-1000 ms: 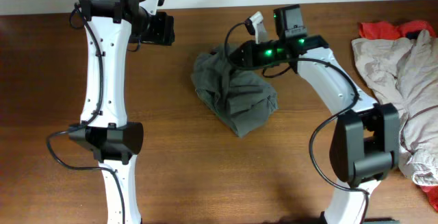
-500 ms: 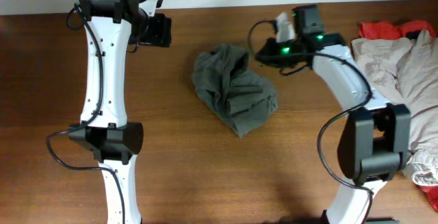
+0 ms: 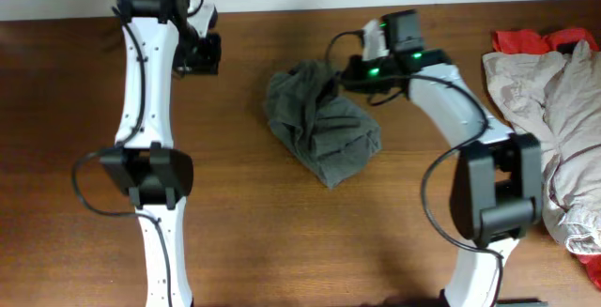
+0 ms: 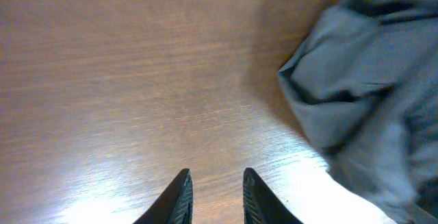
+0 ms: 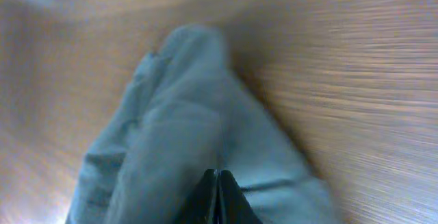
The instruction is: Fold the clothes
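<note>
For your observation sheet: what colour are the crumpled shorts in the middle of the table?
The shorts are plain grey-olive, clearest in the overhead view.

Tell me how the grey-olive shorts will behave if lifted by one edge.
Probably floppy: the shorts lie crumpled in soft folds, so they would likely drape and unfold. Pushed, they would probably bunch up rather than slide across the wooden table.

Bare table (image 3: 282,241) all around crumpled shorts (image 3: 319,129), beige garment (image 3: 554,110) crowding right edge
</note>
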`<act>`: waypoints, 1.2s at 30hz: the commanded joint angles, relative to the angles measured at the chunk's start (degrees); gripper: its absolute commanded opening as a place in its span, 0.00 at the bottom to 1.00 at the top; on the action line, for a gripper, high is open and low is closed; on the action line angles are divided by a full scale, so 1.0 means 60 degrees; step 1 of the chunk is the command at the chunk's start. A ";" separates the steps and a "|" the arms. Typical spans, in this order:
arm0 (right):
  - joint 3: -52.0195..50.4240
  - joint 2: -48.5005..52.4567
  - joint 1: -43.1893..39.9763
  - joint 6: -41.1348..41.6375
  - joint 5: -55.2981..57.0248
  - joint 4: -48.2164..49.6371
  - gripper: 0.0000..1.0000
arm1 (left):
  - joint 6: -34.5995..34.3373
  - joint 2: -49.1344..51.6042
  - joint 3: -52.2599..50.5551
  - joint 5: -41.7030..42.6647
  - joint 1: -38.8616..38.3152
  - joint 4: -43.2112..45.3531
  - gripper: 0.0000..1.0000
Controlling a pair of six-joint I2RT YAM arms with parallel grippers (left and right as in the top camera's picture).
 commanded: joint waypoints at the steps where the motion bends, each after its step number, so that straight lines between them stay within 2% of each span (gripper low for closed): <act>1: 0.0062 0.0266 0.0856 0.0044 -0.0062 0.0412 0.04 | 0.0444 0.0903 -0.0273 0.0954 0.0062 0.0120 0.22; 8: 0.0062 0.0302 0.2200 -0.0240 0.0295 0.0754 0.04 | 0.0612 0.1494 -0.0284 0.1326 0.0062 0.0266 0.20; 11: 0.0062 0.0361 0.2506 -0.0189 0.0769 0.0703 0.04 | 0.0612 0.1504 -0.0288 0.1326 0.0062 0.0375 0.20; 18: 0.0062 0.0860 0.2914 -0.0244 0.0441 0.0729 0.04 | 0.0612 0.1501 -0.0288 0.1333 0.0066 0.0302 0.20; 21: 0.0066 0.0372 0.2896 -0.0729 -0.0222 0.0685 0.04 | 0.0616 0.1501 -0.0288 0.1490 0.0066 0.0331 0.20; 27: 0.0066 -0.1490 0.2776 -0.1049 0.0164 0.0044 0.04 | 0.0831 0.1501 -0.0244 0.1687 0.0066 0.0437 0.20; 32: 0.0066 -0.2412 0.2014 0.0175 0.2371 -0.1049 0.04 | 0.0834 0.1501 -0.0240 0.1683 0.0066 0.0477 0.20; 36: 0.0062 -0.2040 0.1158 0.0820 0.2473 -0.1337 0.04 | 0.0987 0.1501 -0.0135 0.1683 0.0066 0.0474 0.20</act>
